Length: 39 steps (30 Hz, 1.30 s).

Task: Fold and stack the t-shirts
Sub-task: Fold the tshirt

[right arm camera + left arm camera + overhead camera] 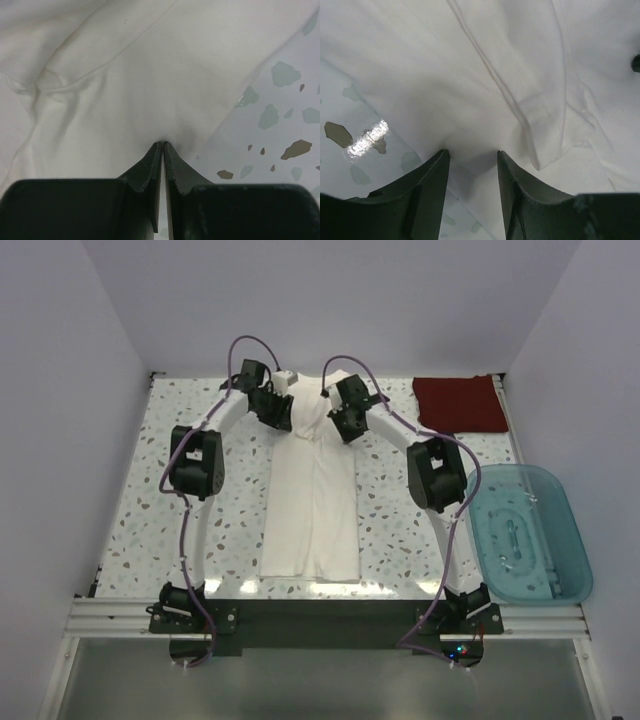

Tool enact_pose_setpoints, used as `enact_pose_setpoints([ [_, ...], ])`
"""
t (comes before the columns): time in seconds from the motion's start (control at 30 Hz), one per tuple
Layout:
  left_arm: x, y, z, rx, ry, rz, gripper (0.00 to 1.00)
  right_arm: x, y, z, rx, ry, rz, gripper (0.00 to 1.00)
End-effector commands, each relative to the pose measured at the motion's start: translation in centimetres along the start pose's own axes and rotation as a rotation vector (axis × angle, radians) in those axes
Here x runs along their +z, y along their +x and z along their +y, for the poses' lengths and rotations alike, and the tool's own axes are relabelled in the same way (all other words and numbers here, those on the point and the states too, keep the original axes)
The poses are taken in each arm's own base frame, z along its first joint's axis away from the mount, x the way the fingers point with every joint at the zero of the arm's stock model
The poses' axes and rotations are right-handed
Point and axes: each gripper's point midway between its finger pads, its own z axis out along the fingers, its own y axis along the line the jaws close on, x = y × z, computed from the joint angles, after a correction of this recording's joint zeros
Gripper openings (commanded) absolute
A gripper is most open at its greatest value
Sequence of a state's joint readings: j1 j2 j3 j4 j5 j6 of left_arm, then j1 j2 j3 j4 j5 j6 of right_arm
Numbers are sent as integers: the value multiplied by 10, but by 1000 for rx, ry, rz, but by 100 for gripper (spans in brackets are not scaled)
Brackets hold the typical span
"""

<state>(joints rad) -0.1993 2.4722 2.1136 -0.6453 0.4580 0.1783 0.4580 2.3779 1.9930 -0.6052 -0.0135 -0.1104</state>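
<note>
The white t-shirt (312, 502) lies as a long narrow strip down the middle of the table, its sides folded in. My left gripper (282, 416) is at the strip's far left corner. In the left wrist view it (472, 156) is open, and the shirt's edge (485, 90) lies between the spread fingers. My right gripper (341, 422) is at the far right corner. In the right wrist view it (163, 145) is shut, pinching the white cloth (150, 85) at its tips. The dark red t-shirt (458, 402) lies folded at the far right of the table.
A translucent teal bin (526, 532) stands off the table's right edge, near the right arm's base. The speckled tabletop (200, 540) shows on both sides of the white strip. White walls close in the left, far and right sides.
</note>
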Motion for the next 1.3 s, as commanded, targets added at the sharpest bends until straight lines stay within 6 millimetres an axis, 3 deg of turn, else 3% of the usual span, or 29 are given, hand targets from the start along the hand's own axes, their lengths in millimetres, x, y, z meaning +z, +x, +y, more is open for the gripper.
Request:
enact_pose_setpoints([
  [0.0,15,7,17,-18,-26,2,49,9,-14,-25,17,71,-37,10],
  [0.2,20,-8,25,-25,-45,-37,50,15,-21,-40,0,112,-57,12],
  [0.37,8,-26,12,-20,3,-99,57,6,-32,-50,-20,138,-88,15],
  [0.53,-29,-62,-10,-14,40,-201,62,-1,-34,-67,-50,188,-94,16],
  [0.63,-61,-88,-22,6,35,-265,64,7,-21,-72,-83,183,-59,16],
  [0.77,-103,-102,-36,26,24,-325,67,18,-16,-77,-86,182,-52,16],
  [0.9,-146,-89,-36,19,-12,-358,71,27,-26,-76,-102,163,-78,17],
  [1.07,-168,-46,-35,45,-2,-292,72,10,-41,-74,-110,124,-103,17],
  [1.1,-171,-30,-36,77,-4,-265,71,-19,-58,-71,-105,111,-155,17],
  [1.13,-171,-19,-38,88,-2,-239,70,-20,-48,-57,-102,45,-148,17],
  [1.2,-172,3,-44,124,1,-207,69,-60,-62,-43,-106,-7,-219,19],
  [1.27,-173,16,-49,132,6,-189,69,-72,-49,-20,-112,-95,-201,20],
])
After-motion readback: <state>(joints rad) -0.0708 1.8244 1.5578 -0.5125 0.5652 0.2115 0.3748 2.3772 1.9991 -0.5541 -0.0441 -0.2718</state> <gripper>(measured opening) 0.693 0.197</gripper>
